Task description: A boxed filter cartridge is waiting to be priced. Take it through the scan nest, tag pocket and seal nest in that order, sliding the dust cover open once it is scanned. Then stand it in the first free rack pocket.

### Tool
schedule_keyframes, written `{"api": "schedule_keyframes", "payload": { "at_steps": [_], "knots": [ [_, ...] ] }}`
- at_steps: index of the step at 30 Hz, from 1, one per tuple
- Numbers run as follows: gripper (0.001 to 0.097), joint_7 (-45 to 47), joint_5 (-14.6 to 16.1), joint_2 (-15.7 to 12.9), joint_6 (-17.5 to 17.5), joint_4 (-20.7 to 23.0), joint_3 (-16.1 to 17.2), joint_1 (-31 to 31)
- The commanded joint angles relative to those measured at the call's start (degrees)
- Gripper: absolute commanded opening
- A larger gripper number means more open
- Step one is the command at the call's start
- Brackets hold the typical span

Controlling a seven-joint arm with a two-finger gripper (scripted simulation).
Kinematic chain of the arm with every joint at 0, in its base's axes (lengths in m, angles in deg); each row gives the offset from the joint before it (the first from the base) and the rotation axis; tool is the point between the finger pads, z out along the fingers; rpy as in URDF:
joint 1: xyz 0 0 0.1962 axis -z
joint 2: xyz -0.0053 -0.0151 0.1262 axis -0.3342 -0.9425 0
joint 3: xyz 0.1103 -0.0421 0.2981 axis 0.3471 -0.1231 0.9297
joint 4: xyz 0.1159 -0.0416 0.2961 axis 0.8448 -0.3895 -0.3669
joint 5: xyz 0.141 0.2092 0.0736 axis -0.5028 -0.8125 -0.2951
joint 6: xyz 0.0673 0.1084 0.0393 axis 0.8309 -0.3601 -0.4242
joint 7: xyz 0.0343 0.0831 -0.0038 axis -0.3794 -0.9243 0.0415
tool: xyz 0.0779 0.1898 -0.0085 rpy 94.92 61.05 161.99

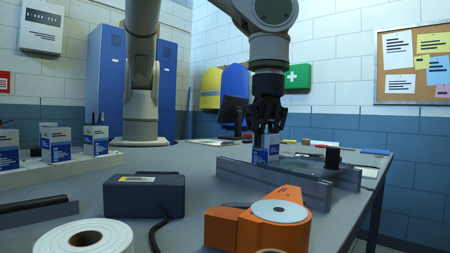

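On the right half of the grey table a long grey rail unit point(273, 181) carries a dark sliding dust cover point(302, 166) with a black knob point(332, 158). The white and blue filter cartridge box point(266, 148) stands upright behind the unit's left part. My gripper point(266, 138) comes straight down on the box's top, and its black fingers are clamped on the box's sides. On the left a cream rack point(59, 166) holds several like boxes point(56, 144) upright in its pockets. The base of the box I hold is hidden behind the rail.
An orange tape dispenser point(261, 220) sits at the near table edge below the rail. A dark blue box point(143, 195) with a cable lies left of it, and a white roll point(85, 237) is nearest. A monitor point(232, 115) stands behind my gripper.
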State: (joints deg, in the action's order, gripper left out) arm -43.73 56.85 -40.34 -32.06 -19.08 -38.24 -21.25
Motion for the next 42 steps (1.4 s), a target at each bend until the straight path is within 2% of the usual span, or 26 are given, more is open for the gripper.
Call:
{"api": "schedule_keyframes", "payload": {
  "at_steps": [1,42],
  "knots": [
    [0.0080,0.0,0.0,0.1,0.0,0.0,0.0,0.0],
    [0.0080,1.6,-2.3,2.5,-2.8,0.7,1.7,0.6]
  ]
}}
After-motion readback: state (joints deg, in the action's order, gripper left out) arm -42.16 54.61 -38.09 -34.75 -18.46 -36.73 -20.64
